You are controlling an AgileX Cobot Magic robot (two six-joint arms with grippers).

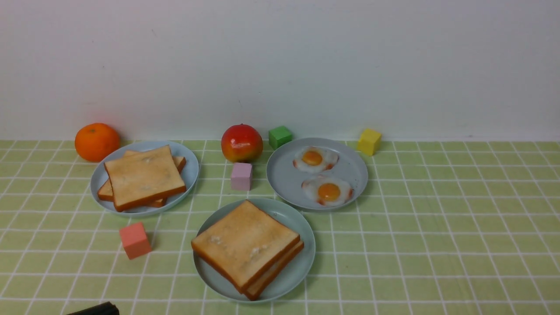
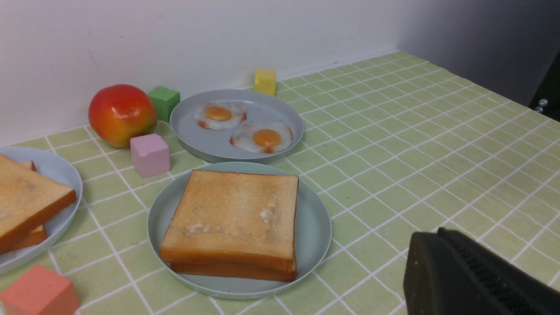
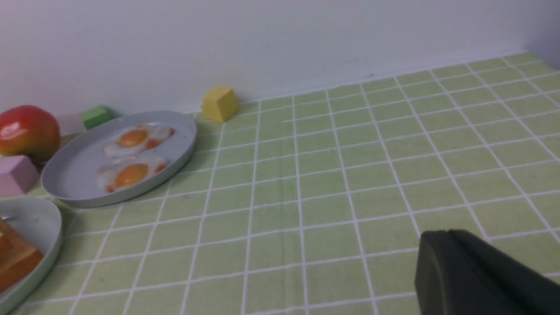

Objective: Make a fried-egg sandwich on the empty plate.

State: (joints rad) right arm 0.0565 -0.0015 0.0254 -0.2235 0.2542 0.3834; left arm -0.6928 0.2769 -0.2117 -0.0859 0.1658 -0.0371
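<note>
Toast, two square golden slices stacked, is carried by the round mint plate near the table's front edge; no egg can be seen between them. Two glossy fried eggs are held in the grey-blue plate behind. Both the left gripper and right gripper are pressed together, empty.

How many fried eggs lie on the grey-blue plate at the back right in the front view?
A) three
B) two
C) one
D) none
B: two fried eggs, a farther one and a nearer one, lie side by side, orange yolks up, on the grey-blue plate behind the mint-green plate that carries the stacked toast slices.
</note>
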